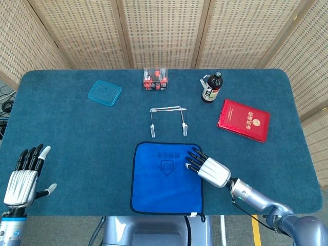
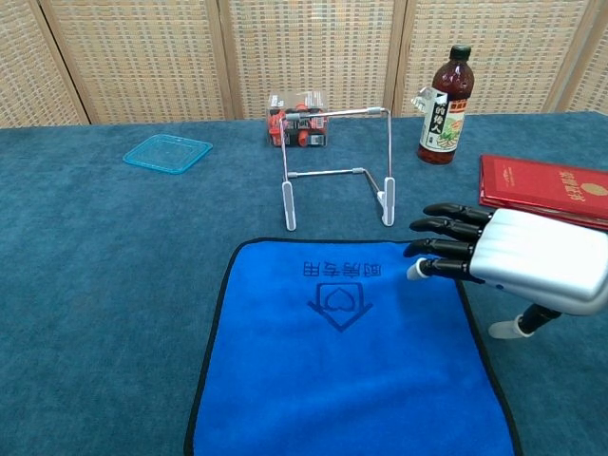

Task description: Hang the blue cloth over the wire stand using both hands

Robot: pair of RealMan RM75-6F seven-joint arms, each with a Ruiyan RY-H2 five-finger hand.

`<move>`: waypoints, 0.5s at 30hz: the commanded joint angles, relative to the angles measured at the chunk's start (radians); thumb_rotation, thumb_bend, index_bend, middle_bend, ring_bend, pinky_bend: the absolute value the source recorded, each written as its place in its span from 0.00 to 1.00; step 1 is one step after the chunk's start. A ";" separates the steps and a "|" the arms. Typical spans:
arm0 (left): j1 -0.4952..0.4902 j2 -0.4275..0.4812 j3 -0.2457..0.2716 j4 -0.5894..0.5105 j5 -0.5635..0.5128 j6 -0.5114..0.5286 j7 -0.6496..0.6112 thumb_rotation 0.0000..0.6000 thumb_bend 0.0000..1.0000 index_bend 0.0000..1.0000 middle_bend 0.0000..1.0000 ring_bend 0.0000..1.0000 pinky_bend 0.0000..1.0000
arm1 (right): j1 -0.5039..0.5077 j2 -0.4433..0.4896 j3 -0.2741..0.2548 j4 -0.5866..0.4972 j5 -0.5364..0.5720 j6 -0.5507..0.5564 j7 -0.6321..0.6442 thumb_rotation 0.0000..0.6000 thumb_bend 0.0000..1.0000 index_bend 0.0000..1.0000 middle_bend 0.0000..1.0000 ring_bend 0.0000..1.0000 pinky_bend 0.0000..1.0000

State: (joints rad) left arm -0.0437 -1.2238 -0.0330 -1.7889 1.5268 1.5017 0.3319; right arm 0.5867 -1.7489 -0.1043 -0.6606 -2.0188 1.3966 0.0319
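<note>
1. The blue cloth (image 1: 166,177) lies flat just in front of the wire stand (image 1: 168,119).
2. The right hand (image 2: 513,256), fingers extended, holding nothing, reaches over the cloth's right far corner.
3. The left hand (image 1: 23,179), spread and empty, waits far left of the cloth.
4. Next, each hand needs to pinch 1 far corner.

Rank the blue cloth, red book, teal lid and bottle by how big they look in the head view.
1. blue cloth
2. red book
3. teal lid
4. bottle, seen partly from above, so its rank is unsure.
</note>
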 commanded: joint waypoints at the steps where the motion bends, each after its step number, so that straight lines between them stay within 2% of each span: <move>1: -0.001 -0.001 0.000 0.001 -0.002 0.001 0.001 1.00 0.01 0.00 0.00 0.00 0.00 | 0.009 -0.009 -0.010 0.002 0.003 0.000 -0.006 1.00 0.00 0.22 0.17 0.01 0.04; 15: -0.006 -0.003 0.003 0.003 -0.011 0.000 0.003 1.00 0.01 0.00 0.00 0.00 0.00 | 0.035 -0.049 -0.022 -0.017 0.044 -0.006 -0.001 1.00 0.00 0.24 0.18 0.02 0.05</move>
State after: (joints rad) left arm -0.0494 -1.2270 -0.0300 -1.7861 1.5153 1.5018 0.3346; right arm 0.6206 -1.7964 -0.1272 -0.6769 -1.9759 1.3918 0.0302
